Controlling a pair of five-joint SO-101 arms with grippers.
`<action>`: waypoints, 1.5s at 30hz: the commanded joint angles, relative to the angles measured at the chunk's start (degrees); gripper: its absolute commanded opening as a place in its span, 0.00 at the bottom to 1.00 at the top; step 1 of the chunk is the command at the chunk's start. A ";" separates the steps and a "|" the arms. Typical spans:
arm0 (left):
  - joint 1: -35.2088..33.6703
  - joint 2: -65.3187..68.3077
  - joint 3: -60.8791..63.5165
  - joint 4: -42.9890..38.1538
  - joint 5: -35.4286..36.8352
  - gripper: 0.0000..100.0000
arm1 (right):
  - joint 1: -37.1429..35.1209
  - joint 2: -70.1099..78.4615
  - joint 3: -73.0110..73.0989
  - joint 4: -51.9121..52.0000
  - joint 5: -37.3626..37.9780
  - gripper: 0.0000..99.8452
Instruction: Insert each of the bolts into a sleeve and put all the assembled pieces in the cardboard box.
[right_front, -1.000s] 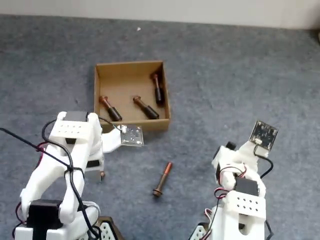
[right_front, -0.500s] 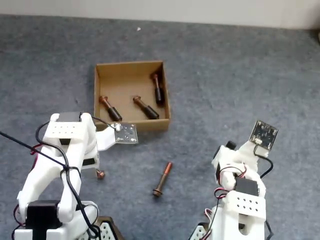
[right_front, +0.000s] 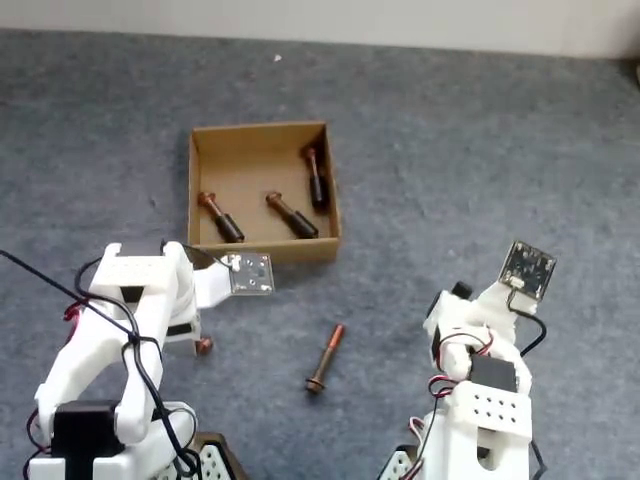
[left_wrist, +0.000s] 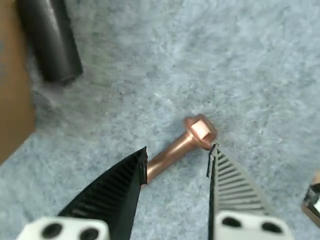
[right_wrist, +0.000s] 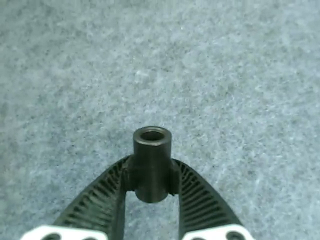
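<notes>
Nearest, the right claw (right_wrist: 151, 167) is clenched on a dark sleeve (right_wrist: 151, 155), whose bore faces the wrist camera; the left claw (left_wrist: 178, 150) stands released, its fingers astride a copper bolt (left_wrist: 192, 134) lying on the grey worktop (right_front: 450, 150); a second bolt (right_front: 326, 357) lies loose between the two arms; a spare sleeve (left_wrist: 50, 40) rests just beside the cardboard box (right_front: 332, 200); farthest, inside the box, lie three assembled pieces (right_front: 292, 215).

High view: bolt (right_front: 203, 346), shank hidden beneath the left arm (right_front: 130, 310). Left wrist view: dark sleeve (left_wrist: 48, 42), blurred, cut by the frame edge; brown surface (left_wrist: 12, 95) beside it likewise cut, identity unclear.
</notes>
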 joint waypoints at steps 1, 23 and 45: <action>-0.75 -1.36 0.40 -2.55 -13.63 0.21 | 0.48 -0.92 -0.40 -1.27 -0.18 0.00; 6.20 -1.45 5.32 -4.57 -2.46 0.07 | 0.48 -0.92 -0.40 -1.27 -0.18 0.00; 13.05 -2.07 -17.89 16.70 28.04 0.01 | 0.57 -0.92 -0.84 -1.19 -0.18 0.00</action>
